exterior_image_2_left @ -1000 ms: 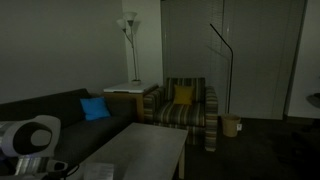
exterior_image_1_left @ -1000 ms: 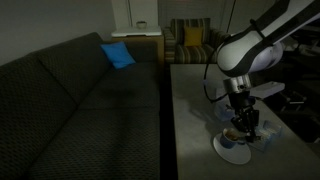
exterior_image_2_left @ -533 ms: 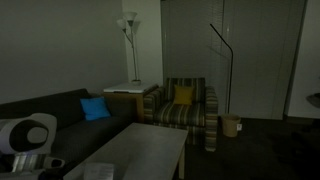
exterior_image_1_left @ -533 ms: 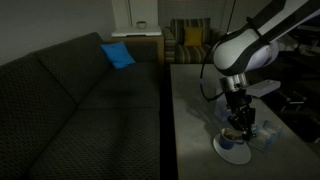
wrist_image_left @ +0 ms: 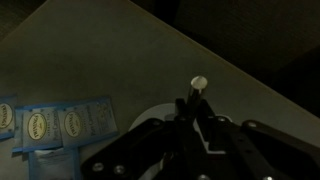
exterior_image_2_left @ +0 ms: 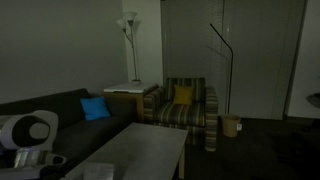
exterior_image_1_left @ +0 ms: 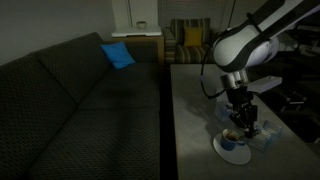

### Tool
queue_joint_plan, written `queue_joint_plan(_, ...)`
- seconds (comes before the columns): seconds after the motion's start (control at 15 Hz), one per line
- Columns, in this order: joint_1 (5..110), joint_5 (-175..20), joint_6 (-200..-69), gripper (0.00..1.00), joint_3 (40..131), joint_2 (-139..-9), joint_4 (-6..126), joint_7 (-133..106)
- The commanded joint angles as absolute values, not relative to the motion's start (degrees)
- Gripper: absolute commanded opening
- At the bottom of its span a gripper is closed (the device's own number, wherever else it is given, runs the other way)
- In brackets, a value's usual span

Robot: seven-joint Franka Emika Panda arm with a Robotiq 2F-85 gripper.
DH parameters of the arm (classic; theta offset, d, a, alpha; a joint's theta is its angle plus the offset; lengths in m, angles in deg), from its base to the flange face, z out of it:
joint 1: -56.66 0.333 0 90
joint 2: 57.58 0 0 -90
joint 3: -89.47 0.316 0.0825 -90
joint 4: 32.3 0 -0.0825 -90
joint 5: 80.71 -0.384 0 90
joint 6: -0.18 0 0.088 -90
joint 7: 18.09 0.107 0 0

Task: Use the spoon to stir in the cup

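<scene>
In an exterior view my gripper [exterior_image_1_left: 241, 124] hangs tilted over the white saucer [exterior_image_1_left: 234, 150] near the table's front edge. The small blue cup [exterior_image_1_left: 231, 137] stands on the saucer, just left of the fingers. In the wrist view the gripper [wrist_image_left: 192, 108] is shut on the spoon [wrist_image_left: 198, 86]. Its thin pale handle sticks out between the fingers with its rounded end showing. The spoon's bowl and the cup are hidden behind the fingers there. Part of the saucer's rim [wrist_image_left: 148, 119] shows to the left of the fingers.
Several blue-and-white packets [wrist_image_left: 62, 122] lie on the grey table [exterior_image_1_left: 195, 110] beside the saucer. They sit right of the saucer, a white boxy container [exterior_image_1_left: 265, 90] behind. A dark sofa [exterior_image_1_left: 80, 110] borders the table. The arm's wrist [exterior_image_2_left: 25, 135] shows low left.
The arm's upper part has shifted slightly to the left. The gripper stays by the cup, still shut on the spoon.
</scene>
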State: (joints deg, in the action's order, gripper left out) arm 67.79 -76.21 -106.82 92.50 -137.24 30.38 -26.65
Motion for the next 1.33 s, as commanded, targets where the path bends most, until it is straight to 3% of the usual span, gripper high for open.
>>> queue_joint_plan(0.0,68.59,-74.99,-104.54,0.04,91.14,-135.48,31.38,-25.63)
queue_joint_plan(1.27,68.71,-75.90,-98.44,0.04,92.40,-137.96,28.39,-29.77)
